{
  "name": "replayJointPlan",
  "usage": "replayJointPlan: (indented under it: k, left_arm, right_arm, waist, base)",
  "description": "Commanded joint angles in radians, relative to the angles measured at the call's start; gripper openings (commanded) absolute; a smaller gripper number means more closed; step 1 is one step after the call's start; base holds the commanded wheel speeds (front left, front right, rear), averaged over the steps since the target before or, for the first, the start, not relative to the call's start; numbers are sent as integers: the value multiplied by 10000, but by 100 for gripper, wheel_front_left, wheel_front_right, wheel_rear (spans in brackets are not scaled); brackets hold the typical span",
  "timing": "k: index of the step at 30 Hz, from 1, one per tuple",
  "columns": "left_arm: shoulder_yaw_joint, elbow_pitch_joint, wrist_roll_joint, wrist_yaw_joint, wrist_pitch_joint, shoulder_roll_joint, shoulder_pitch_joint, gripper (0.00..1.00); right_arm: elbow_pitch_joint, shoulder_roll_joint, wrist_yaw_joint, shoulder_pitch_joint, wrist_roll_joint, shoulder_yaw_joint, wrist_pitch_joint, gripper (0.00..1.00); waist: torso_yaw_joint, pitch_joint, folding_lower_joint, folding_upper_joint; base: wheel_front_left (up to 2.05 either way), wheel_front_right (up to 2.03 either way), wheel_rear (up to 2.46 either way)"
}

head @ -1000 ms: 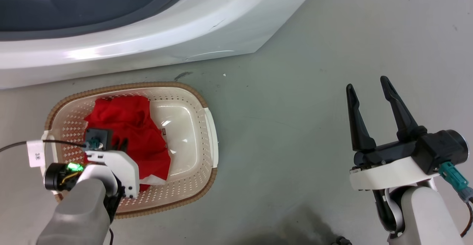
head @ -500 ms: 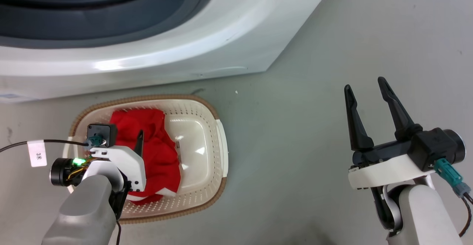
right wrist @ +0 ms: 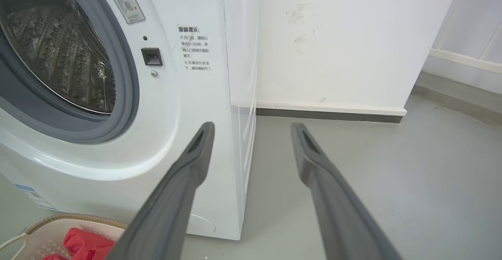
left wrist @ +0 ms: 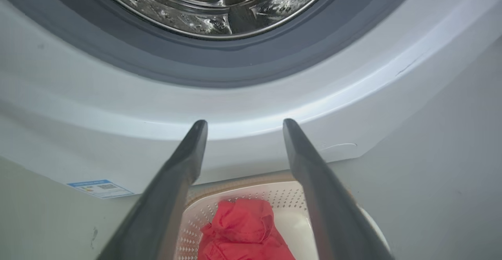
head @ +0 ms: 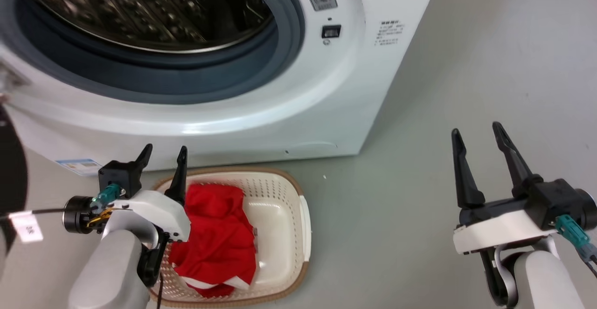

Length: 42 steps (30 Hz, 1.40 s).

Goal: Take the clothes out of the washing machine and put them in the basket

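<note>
Head view, left gripper (head: pixel 166 147) parted, empty, near basket (head: pixel 281 176) of clothes (head: pixel 214 239), right gripper (head: pixel 475 128) parted, empty

Drum (head: pixel 154 15) blurred, top cut off; basket (head: pixel 273 190) left side behind left forearm (head: pixel 112 271).

1. From the head we look forward and down at the washing machine (head: pixel 326 113) front, with the basket (head: pixel 275 192) on the floor (head: pixel 419 160) below it.
2. At the left wrist we look along the fingers (left wrist: pixel 176 181), close above the basket, facing the drum (left wrist: pixel 219 1).
3. At the right wrist we sit off to the right, facing the machine's front corner and the wall (right wrist: pixel 333 36).
4. All three views share the drum mouth and the basket.
</note>
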Motion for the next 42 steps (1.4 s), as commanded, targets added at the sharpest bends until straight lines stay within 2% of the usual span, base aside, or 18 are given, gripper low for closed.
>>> replayJointPlan:
  k: [1,11,14,21,29,42]
  left_arm:
    - [245,-348,131,10,-23,-63,268,100]
    - [2225,-3759,1610,160,-23,-860,2748,100]
    - [2541,-4531,1996,73,-22,-1077,3570,100]
    - [2902,-5949,2770,217,-22,-1704,5049,100]
    - [2931,-6373,3314,297,-22,-2182,5852,100]
    - [3008,-6249,3608,265,-22,-2411,5939,100]
  right_arm:
    - [24,8,-11,199,-50,-54,-21,100]
    - [156,7,-11,1102,-178,-236,-21,100]
    - [98,7,-11,1415,-13,-160,-21,100]
    - [20,7,-11,2044,107,31,-20,100]
    - [23,7,-11,2216,206,131,-21,100]
    - [74,7,-11,2099,355,171,-21,100]
  waist:
    - [409,-658,1,-1]
    - [908,-2174,1,-1]
    - [962,-2530,1,-1]
    - [1006,-3107,1,-1]
    - [884,-3332,1,-1]
    - [680,-3280,1,-1]
  base:
    - [0,0,0]
    - [0,0,0]
    - [0,0,0]
    - [0,0,0]
    - [0,0,0]
    - [0,0,0]
